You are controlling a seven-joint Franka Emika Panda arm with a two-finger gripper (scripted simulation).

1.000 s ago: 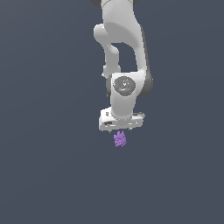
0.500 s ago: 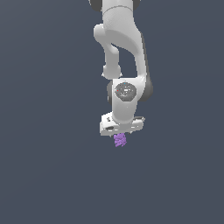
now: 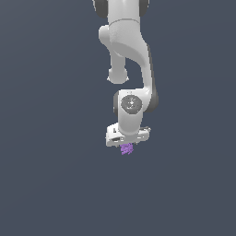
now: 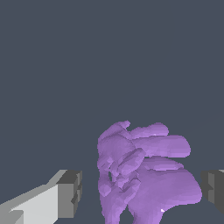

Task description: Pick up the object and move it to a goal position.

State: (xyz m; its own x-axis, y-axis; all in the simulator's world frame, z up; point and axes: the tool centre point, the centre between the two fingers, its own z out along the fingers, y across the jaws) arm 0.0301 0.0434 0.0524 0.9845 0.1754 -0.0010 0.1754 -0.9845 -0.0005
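Observation:
The object (image 3: 126, 149) is a tiny light-purple jagged lump with ridged lobes, lying on the dark grey surface. My white gripper (image 3: 127, 143) hangs straight down right over it, and most of the fingers are hidden behind the hand. In the wrist view the object (image 4: 144, 175) sits between the two grey finger pads (image 4: 71, 192). The gripper (image 4: 142, 192) is open. There is a clear gap between one pad and the lump, and the other pad stands close beside it.
A plain dark grey surface (image 3: 50, 184) fills both views. The white arm (image 3: 133, 69) rises from the gripper to the exterior view's upper edge. Nothing else shows.
The gripper has come down over the object, which has stayed in place. Less of the lump now shows below the hand.

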